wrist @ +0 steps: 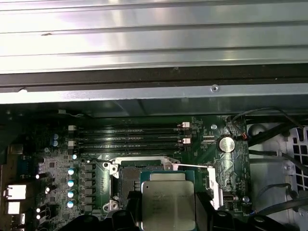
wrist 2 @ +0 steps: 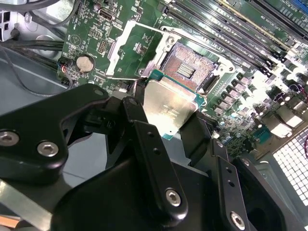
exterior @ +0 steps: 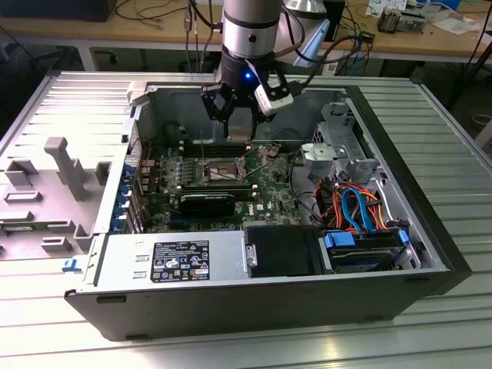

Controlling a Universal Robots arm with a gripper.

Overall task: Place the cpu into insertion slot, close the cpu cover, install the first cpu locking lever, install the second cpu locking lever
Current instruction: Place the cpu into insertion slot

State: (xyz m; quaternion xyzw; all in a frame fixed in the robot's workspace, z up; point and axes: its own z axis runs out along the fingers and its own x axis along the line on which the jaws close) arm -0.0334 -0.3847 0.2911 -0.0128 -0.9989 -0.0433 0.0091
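Step in hand, as judged: cpu placement. The cpu cover point(wrist 2: 118, 50) is seen swung open beside the insertion slot point(wrist 2: 190, 67). The cpu point(wrist 2: 169, 101) is clamped by its edges in the gripper point(wrist 2: 167, 118) and held just above the slot, not yet seated. Square alignment with the slot rim is called for. Memory slots point(wrist 2: 231, 24) run just beside the slot, so room is judged tight.

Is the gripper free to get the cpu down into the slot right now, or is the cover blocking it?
Probably yes. The gripper holds the cpu close above the slot, whose dark centre lies bare. The cover stands open to one side, off the path.
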